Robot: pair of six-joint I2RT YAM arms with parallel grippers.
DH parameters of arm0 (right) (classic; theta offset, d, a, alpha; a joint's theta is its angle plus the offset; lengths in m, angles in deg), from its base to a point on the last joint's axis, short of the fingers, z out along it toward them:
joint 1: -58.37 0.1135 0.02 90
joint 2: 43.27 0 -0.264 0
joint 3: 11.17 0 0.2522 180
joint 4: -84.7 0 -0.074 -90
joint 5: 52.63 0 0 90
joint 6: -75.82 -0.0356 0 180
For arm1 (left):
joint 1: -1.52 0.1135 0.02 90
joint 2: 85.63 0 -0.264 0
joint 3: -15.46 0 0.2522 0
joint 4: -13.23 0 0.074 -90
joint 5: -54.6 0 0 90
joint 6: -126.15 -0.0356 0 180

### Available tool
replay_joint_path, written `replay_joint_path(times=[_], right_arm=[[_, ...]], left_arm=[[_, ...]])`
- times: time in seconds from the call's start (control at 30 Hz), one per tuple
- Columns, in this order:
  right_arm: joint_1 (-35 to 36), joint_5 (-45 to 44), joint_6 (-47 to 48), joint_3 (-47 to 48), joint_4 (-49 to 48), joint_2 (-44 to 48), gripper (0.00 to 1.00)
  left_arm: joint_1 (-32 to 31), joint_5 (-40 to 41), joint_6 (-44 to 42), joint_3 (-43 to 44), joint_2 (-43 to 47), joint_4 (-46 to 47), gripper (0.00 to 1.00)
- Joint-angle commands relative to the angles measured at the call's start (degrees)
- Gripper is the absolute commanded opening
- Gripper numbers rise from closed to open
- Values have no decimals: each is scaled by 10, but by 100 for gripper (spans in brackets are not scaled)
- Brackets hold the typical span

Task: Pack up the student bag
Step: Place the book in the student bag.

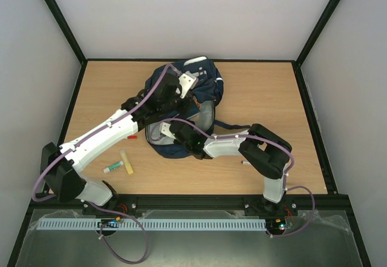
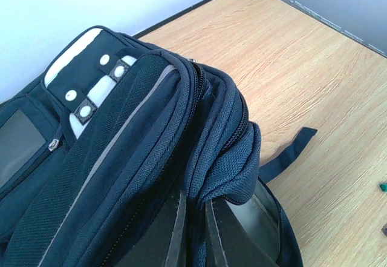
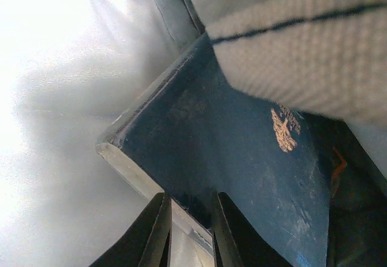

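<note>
The student bag (image 1: 205, 88), a navy backpack with white stripes, lies at the middle back of the table. My left gripper (image 2: 199, 206) is shut on a fold of the bag's zippered rim (image 2: 224, 158) and holds it up; from the top it sits over the bag (image 1: 181, 97). My right gripper (image 3: 190, 209) is partly open at the edge of a small dark-blue notebook (image 3: 242, 152) with a gold emblem, surrounded by the bag's pale lining (image 3: 60, 97). In the top view the right arm (image 1: 224, 145) reaches left and its fingers are hidden in the bag's near opening.
A red item (image 1: 132, 137), a yellowish stick (image 1: 126, 161) and a green-and-white tube (image 1: 113, 168) lie on the table left of the bag, under the left arm. A dark strap (image 2: 290, 149) trails on the wood. A small item (image 1: 245, 163) lies by the right arm.
</note>
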Motion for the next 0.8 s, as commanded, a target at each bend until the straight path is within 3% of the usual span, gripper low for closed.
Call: replay_joint_path(times=[0.0, 0.2, 0.37, 0.63, 0.77], right_arm=[[-26, -74, -14, -12, -77, -19, 21], [-27, -40, -58, 7, -3, -1, 24], [-26, 50, -127, 13, 154, 89, 33], [-35, 280, -178, -39, 376, 267, 45], [-117, 385, -244, -37, 429, 352, 44]], left_arm=[[-2, -24, 14, 15, 35, 41, 2], [-2, -22, 13, 14, 36, 41, 2], [-2, -18, 13, 14, 32, 40, 2], [-2, -3, 10, 14, 14, 37, 2], [-2, 22, 8, 8, -2, 40, 2]])
